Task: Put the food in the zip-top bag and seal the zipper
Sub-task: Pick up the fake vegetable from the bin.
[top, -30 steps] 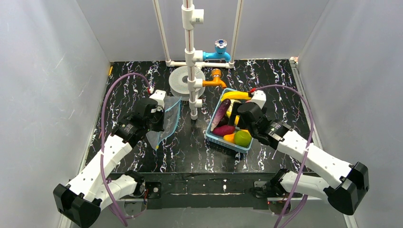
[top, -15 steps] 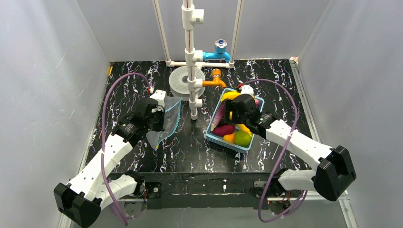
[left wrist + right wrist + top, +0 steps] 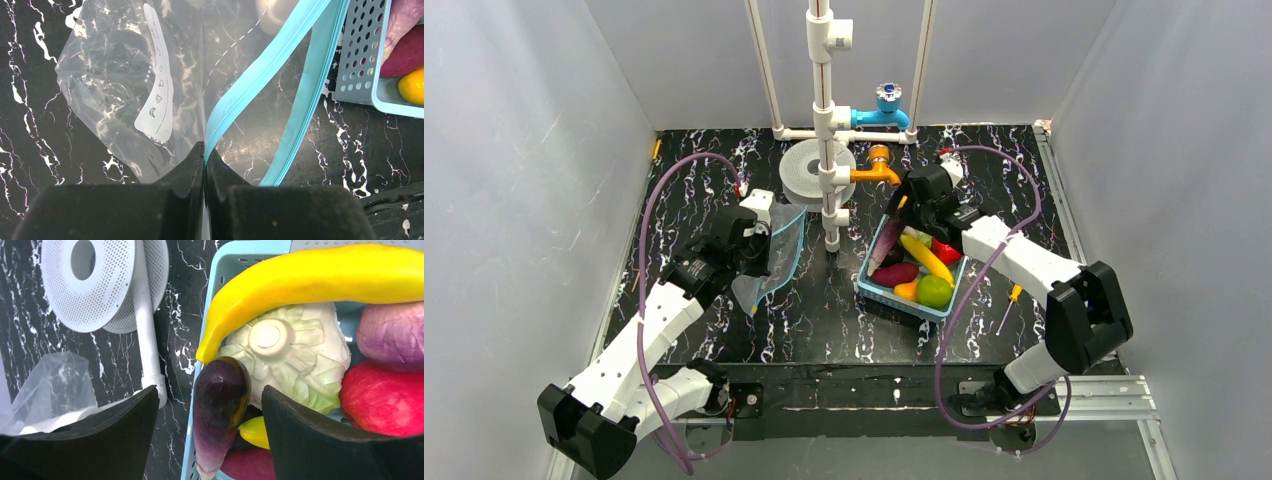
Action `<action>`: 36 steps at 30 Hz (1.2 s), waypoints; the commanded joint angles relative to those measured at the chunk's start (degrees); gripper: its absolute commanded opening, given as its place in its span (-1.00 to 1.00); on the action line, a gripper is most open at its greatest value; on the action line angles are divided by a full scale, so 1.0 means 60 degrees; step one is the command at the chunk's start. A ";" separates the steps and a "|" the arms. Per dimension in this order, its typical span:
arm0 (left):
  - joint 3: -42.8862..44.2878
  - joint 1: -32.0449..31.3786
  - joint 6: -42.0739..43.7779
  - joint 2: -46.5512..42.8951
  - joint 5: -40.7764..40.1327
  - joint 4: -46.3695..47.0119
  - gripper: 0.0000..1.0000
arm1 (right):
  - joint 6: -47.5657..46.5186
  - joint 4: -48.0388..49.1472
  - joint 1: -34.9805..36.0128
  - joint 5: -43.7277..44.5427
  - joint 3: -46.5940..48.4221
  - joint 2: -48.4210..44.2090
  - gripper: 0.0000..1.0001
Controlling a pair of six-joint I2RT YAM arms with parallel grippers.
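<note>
The clear zip-top bag (image 3: 776,258) lies left of centre with its mouth open. My left gripper (image 3: 762,240) is shut on its blue zipper strip (image 3: 260,70); the white label patch (image 3: 156,95) faces up. The food lies in a light-blue basket (image 3: 876,290): purple eggplant (image 3: 220,405), yellow banana (image 3: 310,282), pale cabbage (image 3: 292,360), red apple (image 3: 385,400), maroon sweet potato (image 3: 895,273), green apple (image 3: 935,291). My right gripper (image 3: 210,440) is open above the basket's far end, its jaws straddling the eggplant without touching it.
A white pipe stand (image 3: 827,150) with a perforated white disc (image 3: 809,172), a blue tap (image 3: 882,110) and an orange tap (image 3: 876,168) stands at the back centre. An orange-handled screwdriver (image 3: 1009,305) lies right of the basket. Grey walls enclose the table.
My right arm has swung from the basket's near right to its far end, uncovering the food and the screwdriver. The left gripper and the bag have not moved.
</note>
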 commanded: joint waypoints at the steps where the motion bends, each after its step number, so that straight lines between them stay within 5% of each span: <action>1: 0.0314 -0.0020 -0.0042 -0.0126 -0.0098 -0.0123 -1.00 | 0.0628 -0.0194 -0.0068 0.0640 0.0594 0.0274 0.60; 9: 0.0316 -0.0019 -0.0053 -0.0129 0.0036 -0.0082 -1.00 | 0.0844 -0.0010 -0.0068 0.0467 0.0561 0.0902 0.32; 13: 0.0303 -0.0021 -0.0055 -0.0118 0.0020 -0.0078 -1.00 | 0.0779 -0.0046 -0.0068 0.0425 0.0484 0.0717 -0.01; 23: 0.0329 -0.0022 -0.0081 -0.0082 0.0118 -0.0065 -1.00 | 0.0034 0.0127 -0.0062 0.0742 -0.0043 -0.1405 -0.37; 29: 0.0306 -0.0022 -0.0147 -0.0108 0.0092 -0.0067 -1.00 | -0.0331 0.1545 0.0041 0.0122 -0.1063 -0.2807 -0.69; 32: 0.0545 -0.0027 -0.0694 -0.0067 -0.0293 -0.0540 -1.00 | -0.0460 0.1985 0.0280 -0.0079 -0.1420 -0.3296 -0.96; 36: 0.0993 -0.0021 -0.2347 0.0036 -0.0688 -0.1941 -1.00 | -0.0547 0.2829 0.1504 0.0303 -0.1772 -0.3821 -0.97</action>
